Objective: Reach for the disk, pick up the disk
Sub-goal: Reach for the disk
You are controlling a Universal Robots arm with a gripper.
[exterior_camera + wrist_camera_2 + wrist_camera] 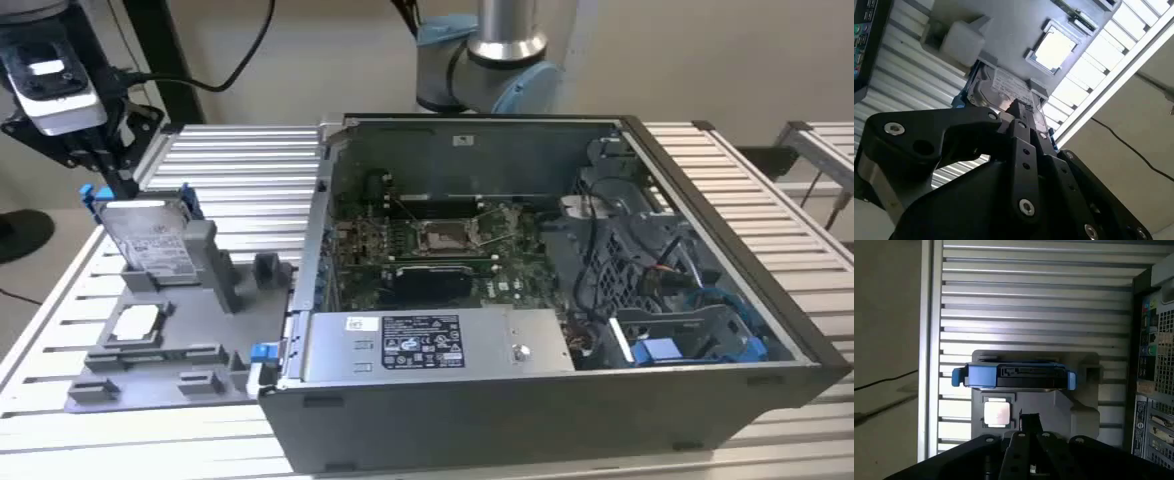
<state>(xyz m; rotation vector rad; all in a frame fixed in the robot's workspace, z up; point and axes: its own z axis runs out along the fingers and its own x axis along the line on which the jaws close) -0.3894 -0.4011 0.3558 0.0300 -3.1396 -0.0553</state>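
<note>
Soft room light, glare by my wrist.
The open grey computer case is dim inside; the small square silver chip washes out white; my black gripper reads dark.

The black tool is seen poised over the disk, its tip close to the labelled silver face; contact cannot be judged. The disk is propped in a gray fixture, with blue frame glimpsed along one edge. A square silver-white chip is seated in the same fixture, just beside the disk. The slatted desk is spread underneath, and a dark cable is laid across the floor beyond its rim.
</note>
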